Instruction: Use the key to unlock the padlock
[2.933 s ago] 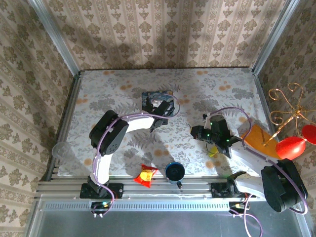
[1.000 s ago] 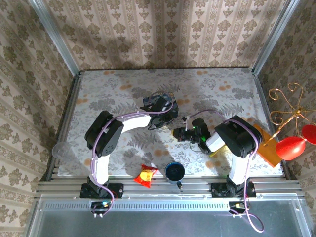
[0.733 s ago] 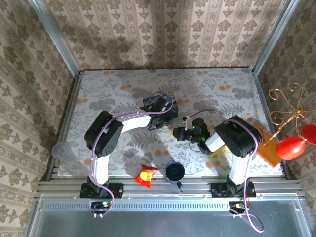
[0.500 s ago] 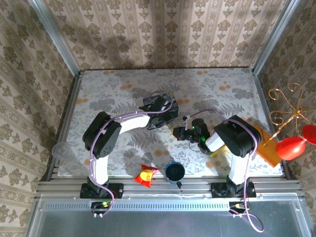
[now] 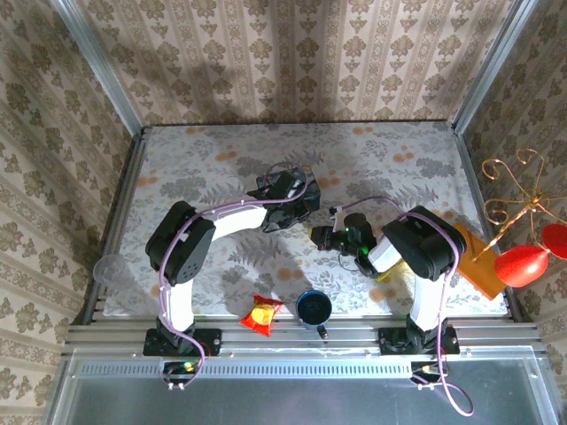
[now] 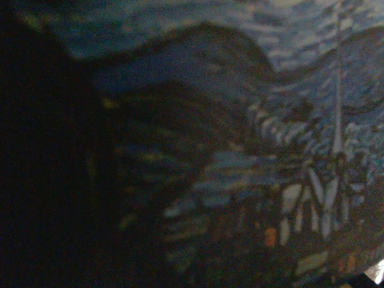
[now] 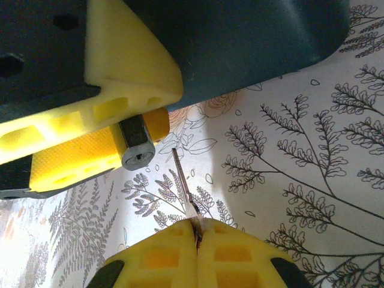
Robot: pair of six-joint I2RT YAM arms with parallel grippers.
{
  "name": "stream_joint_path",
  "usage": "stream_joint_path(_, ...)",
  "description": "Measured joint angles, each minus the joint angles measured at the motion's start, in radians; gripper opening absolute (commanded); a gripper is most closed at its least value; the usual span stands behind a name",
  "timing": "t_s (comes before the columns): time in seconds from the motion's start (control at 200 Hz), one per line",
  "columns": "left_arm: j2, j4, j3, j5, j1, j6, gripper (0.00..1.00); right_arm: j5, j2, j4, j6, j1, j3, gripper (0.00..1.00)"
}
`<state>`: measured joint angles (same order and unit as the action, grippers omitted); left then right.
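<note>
Right wrist shows our right hand (image 7: 197,240) pinching the key (image 7: 183,177), left hand (image 7: 129,129) clamping the padlock (image 7: 137,150). Misaligned (key beside keyhole (image 7: 139,158)), we might skid off.

From above we see the whole leaf-printed table (image 5: 399,155). Our right wrist camera skims that table; the left nearly touches a blue painted tin (image 6: 270,90).

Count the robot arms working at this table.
2. The left arm reaches to the blue tin at mid-table, left tool gripping the padlock; the right arm bends toward it, right tool pinching the key. None look hidden.
</note>
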<state>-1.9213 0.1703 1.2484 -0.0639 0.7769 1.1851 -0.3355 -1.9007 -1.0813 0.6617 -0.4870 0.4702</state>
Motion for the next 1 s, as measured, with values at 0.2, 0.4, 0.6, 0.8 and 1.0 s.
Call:
stream_joint_path(0.2,0.000,-0.008,-0.006,-0.011,0.000,0.020,0.05,0.000,-0.018,-0.033,0.000,0.000,0.000,0.00)
stream_joint_path(0.4,0.000,-0.030,-0.026,-0.010,-0.008,0.043,0.05,0.001,-0.026,-0.053,0.000,0.000,0.000,0.00)
stream_joint_path(0.6,-0.001,-0.044,-0.044,-0.001,-0.027,0.057,0.05,0.012,-0.029,-0.062,0.000,0.000,-0.002,0.00)
stream_joint_path(0.8,-0.001,-0.053,-0.044,0.008,-0.034,0.061,0.04,0.012,-0.030,-0.066,0.000,0.000,-0.003,0.00)
stream_joint_path(1.0,-0.009,-0.064,-0.044,0.007,-0.034,0.061,0.04,0.012,-0.031,-0.067,0.000,0.000,-0.003,0.00)
